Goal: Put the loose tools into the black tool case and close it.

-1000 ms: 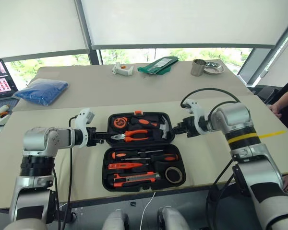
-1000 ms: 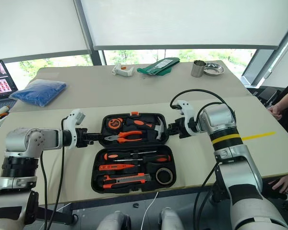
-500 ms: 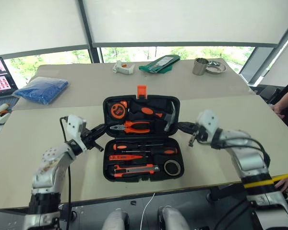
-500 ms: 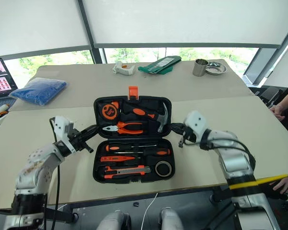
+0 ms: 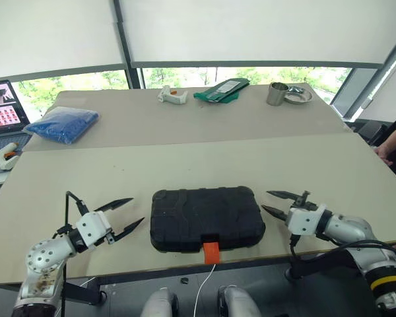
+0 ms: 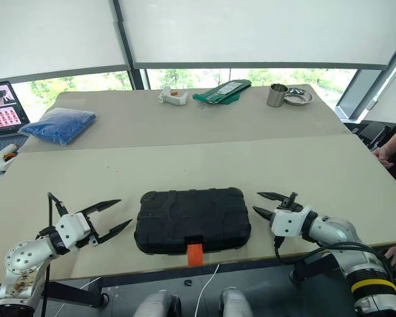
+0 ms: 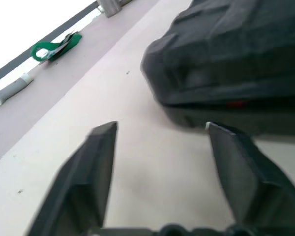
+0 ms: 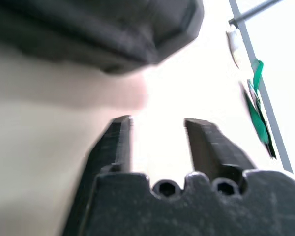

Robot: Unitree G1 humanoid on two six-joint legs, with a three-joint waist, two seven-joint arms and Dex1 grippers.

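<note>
Lid came down since the earlier frame; black tool case (image 5: 206,218) lay shut at the table's (image 5: 317,165) near edge, long axis across. Left gripper (image 5: 124,215) and right gripper (image 5: 277,203) flanked its ends, jaws spread, empty; orange latch (image 5: 211,251) sat roughly midway.

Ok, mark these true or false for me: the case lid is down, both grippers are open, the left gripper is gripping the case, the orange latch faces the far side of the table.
1. The black tool case lies closed: true.
2. The left gripper and right gripper are both open: true.
3. The left gripper grips the case: false, it sits beside it, apart.
4. The orange latch faces the table's far side: false, it faces the near edge.
</note>
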